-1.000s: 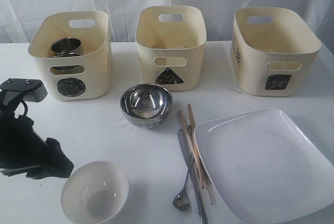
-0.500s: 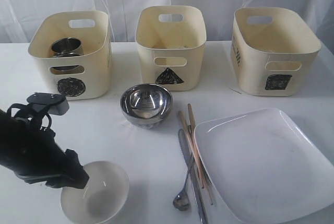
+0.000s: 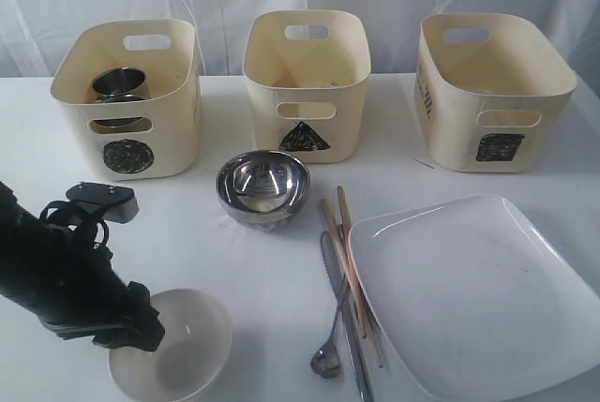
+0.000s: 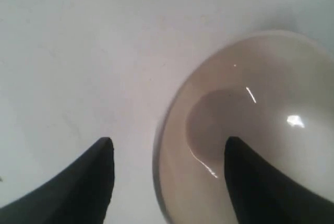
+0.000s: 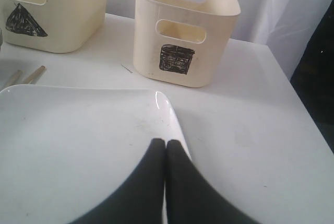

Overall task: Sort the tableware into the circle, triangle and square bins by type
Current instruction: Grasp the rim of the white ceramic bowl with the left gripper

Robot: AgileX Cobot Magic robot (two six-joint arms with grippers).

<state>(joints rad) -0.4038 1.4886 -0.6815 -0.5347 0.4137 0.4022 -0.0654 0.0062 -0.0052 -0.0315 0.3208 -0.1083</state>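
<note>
One risk, I think, is that the white bowl (image 3: 183, 341), sitting at about 7 o'clock on the table (image 3: 178, 224), slips or tips when it is pinched, because its wall is smooth and the bite is only at the rim. The left gripper (image 4: 169, 140) has its fingers (image 4: 88, 187) wide apart, one inside the bowl and one outside, grasping nothing yet. The right gripper (image 5: 166, 143) is pressed closed and empty over the white plate (image 5: 78, 130) at 4 o'clock.

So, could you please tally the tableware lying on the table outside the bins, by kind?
Bowls: 2 (steel bowl, white bowl)
Plate: 1
Chopsticks: 2
Knife: 1
Spoon: 1
Total: 7
</note>
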